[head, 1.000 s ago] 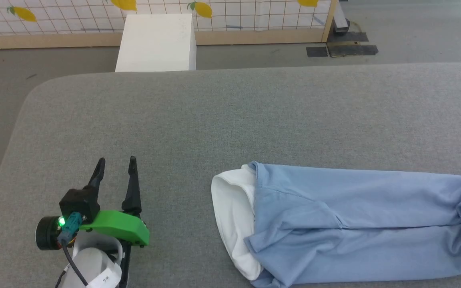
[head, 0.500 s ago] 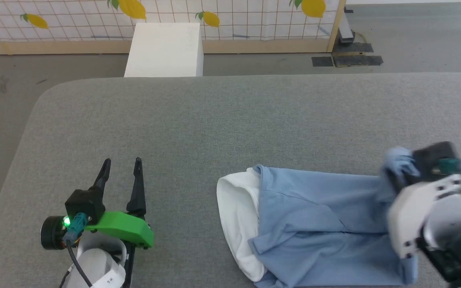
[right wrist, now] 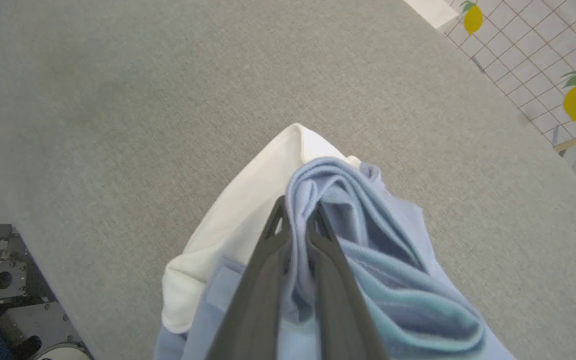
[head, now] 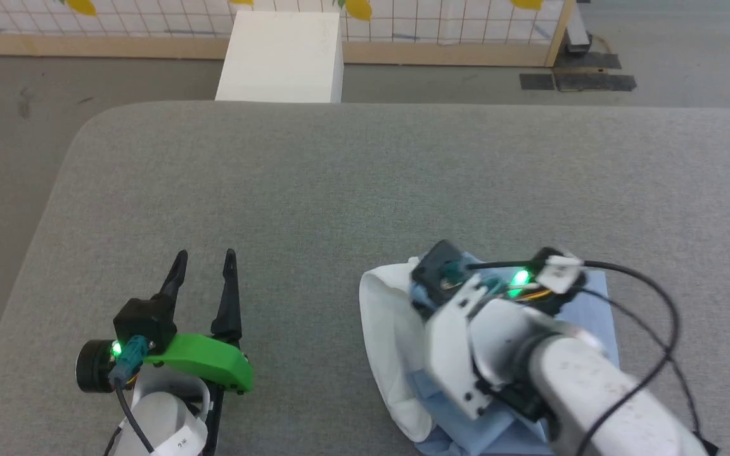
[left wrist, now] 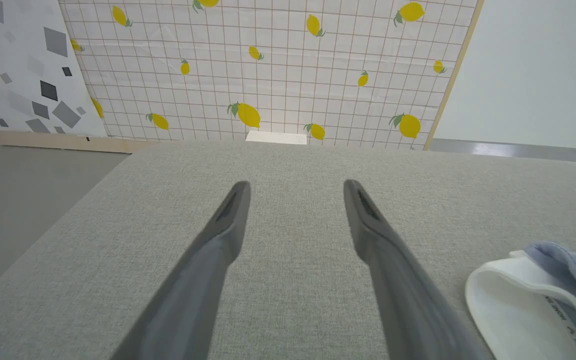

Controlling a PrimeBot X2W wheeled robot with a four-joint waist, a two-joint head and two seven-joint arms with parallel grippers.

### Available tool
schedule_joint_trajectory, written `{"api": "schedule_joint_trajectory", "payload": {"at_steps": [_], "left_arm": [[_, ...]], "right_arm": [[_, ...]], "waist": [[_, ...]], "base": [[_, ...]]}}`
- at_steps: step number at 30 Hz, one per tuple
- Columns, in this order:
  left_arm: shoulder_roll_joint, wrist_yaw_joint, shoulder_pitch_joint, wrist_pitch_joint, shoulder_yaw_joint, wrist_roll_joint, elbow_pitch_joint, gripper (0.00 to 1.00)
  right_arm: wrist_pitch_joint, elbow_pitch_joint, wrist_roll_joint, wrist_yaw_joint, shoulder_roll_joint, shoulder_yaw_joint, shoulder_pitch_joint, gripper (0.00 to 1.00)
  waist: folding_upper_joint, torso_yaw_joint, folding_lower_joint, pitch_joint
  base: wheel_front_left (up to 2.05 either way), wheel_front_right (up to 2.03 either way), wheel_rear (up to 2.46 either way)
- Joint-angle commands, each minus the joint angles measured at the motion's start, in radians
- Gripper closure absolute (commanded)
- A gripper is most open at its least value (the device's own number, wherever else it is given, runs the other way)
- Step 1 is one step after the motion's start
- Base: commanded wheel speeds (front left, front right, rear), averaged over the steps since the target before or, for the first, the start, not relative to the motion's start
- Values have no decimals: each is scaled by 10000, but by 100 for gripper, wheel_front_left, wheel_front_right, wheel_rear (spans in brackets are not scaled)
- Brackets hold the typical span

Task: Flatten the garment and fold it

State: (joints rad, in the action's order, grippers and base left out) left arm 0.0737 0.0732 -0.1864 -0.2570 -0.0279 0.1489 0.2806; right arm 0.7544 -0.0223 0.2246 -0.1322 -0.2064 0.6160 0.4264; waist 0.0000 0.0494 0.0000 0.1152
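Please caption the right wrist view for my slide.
The right end effector, shut on a bunched fold of the blue garment over the grey table.

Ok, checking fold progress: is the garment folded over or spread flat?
Folded over: the right gripper is shut on the garment, its blue end doubled over the white end.

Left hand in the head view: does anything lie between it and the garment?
Nothing visible does. Bare grey table lies between the open left hand and the white edge of the garment to its right. The right hand is shut on a blue fold of the garment.
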Motion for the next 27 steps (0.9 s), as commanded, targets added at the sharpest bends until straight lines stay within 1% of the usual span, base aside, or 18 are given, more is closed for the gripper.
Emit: {"api": "schedule_joint_trajectory", "payload": {"at_steps": [1, 7, 8, 9, 10, 14, 15, 18, 22, 24, 27], "left_arm": [[-34, 59, -205, -47, -8, -80, 6, 0], [-99, 93, -377, -47, -104, -94, 85, 0], [-107, 93, -391, -47, -111, -92, 96, 0], [-117, 92, -404, -47, -116, -90, 109, 0], [-124, 92, -412, -47, -117, -87, 118, 0], [-145, 89, -366, -47, -75, -84, 140, 0], [-149, 87, -338, -47, -61, -88, 149, 0], [-157, 84, -273, -47, -9, -98, 151, 0], [-151, 93, -147, -47, 90, -123, 125, 0], [-147, 108, -100, -47, 117, -141, 113, 0], [-141, 120, -30, -47, 154, -176, 58, 0]], "right_arm": [[-183, -444, 165, 15, 192, 305, 269, 100], [-598, -2579, 1021, 15, 543, 1415, 898, 100], [-617, -2803, 1185, 15, 581, 1566, 952, 83], [-675, -3012, 1409, 15, 634, 1691, 1006, 51], [-749, -3125, 1568, 15, 658, 1800, 1061, 0], [-1304, -3239, 2278, 15, 679, 2055, 1272, 0], [-1629, -3133, 2497, 15, 685, 2000, 1314, 0], [-2669, -2701, 3166, 15, 833, 1397, 1258, 0], [-4283, -1867, 3563, 15, 933, 105, 1095, 0], [-4999, -1454, 3681, 15, 989, -784, 844, 0], [-5904, -844, 3509, 15, 1041, -2236, 288, 0]], "waist": [[0, 140, 0, 144], [0, 368, 0, 316], [0, 385, 0, 327], [0, 396, 0, 336], [0, 399, 0, 338], [0, 309, 0, 271], [0, 268, 0, 227], [0, 144, 0, 111], [0, -88, 0, -60], [0, -189, 0, -140], [0, -343, 0, -245]], "base": [[0, 0, 0], [0, 0, 0], [0, 0, 0], [0, 0, 0], [0, 0, 0], [0, 0, 0], [0, 0, 0], [0, 0, 0], [0, 0, 0], [0, 0, 0], [0, 0, 0]]}}
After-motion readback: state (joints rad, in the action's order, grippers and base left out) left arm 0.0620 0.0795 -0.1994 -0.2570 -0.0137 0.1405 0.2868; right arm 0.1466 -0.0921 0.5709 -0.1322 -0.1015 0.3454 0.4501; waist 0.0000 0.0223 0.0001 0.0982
